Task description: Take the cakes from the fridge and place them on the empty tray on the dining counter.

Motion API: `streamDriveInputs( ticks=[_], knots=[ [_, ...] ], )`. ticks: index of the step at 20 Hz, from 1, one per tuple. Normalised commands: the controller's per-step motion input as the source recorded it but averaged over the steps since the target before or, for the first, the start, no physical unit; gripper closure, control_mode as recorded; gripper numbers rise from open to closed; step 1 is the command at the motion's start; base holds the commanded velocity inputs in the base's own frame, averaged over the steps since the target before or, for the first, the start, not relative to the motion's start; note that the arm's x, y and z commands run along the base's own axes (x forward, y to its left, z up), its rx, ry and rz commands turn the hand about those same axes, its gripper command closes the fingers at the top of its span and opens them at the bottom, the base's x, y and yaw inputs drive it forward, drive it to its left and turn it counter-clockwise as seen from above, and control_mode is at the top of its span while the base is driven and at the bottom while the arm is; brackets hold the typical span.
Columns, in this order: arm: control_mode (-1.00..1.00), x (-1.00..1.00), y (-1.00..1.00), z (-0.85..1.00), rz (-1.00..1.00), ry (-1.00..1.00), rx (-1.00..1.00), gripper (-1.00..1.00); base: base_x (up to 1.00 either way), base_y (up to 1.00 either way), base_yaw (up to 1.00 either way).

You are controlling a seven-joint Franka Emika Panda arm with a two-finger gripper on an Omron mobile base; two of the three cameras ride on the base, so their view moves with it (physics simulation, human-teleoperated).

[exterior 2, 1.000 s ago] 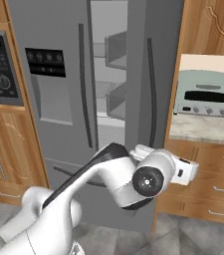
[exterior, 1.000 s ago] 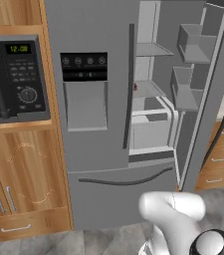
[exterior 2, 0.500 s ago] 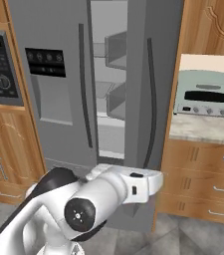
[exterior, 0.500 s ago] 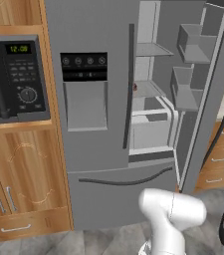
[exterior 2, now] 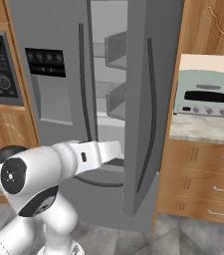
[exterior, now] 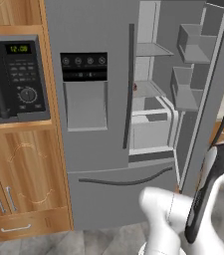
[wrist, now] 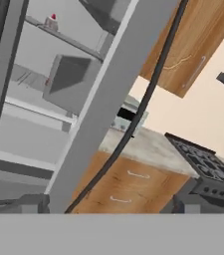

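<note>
A white cake slice with a red cherry [wrist: 52, 21] sits on an inner shelf [wrist: 63, 37] of the fridge [exterior: 98, 124], seen small and far in the hand view; in the left base view a tiny red speck at the edge of the middle shelf, just behind the left door's dark handle [exterior: 129, 84], may be the same cake, too small to be sure. The second cake I cannot make out.

The fridge's right door [exterior: 203, 94] stands swung open, its grey door bins [exterior: 195, 42] facing inward — the left door, with the black dispenser panel [exterior: 83, 67], is shut. Below the shelves a pale drawer [exterior: 151, 129] fills the lower part of the open compartment.

The end effector [wrist: 108, 204] shows its two dark finger tips [wrist: 31, 203] at the bottom of the hand view, set wide apart with nothing between them. It looks past the edge of the open door toward wooden drawers [wrist: 128, 187] and a dark stovetop [wrist: 208, 167].

The white arm [exterior 2: 58, 164] reaches low across the front of the fridge in the right base view. To the fridge's left a black microwave [exterior: 14, 79] sits in wooden cabinetry; to its right a pale green toaster oven [exterior 2: 205, 93] stands on a light table [exterior 2: 198, 130] over wooden drawers.
</note>
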Motion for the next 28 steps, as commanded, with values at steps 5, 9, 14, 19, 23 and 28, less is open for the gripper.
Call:
streamDriveInputs(
  ticks=[5, 9, 14, 19, 23, 28],
  knots=[
    [-1.0, 0.27, 1.0, 0.0, -0.06, 0.0, -0.31, -1.0, 0.0, 0.0, 0.0],
    [-1.0, 0.55, 1.0, -0.08, -0.08, 0.09, -0.39, -1.0, 0.0, 0.0, 0.0],
    [-1.0, 0.58, 1.0, -0.28, -0.11, 0.11, -0.45, -1.0, 0.0, 0.0, 0.0],
    [-1.0, 0.48, 0.58, -0.28, -0.21, 0.05, -0.33, -1.0, 0.0, 0.0, 0.0],
    [-1.0, 0.58, 0.08, -0.21, -0.27, 0.1, -0.27, -1.0, 0.0, 0.0, 0.0],
    [-1.0, 0.61, -0.21, 0.0, -0.24, 0.19, -0.12, -1.0, 0.0, 0.0, 0.0]
  ],
)
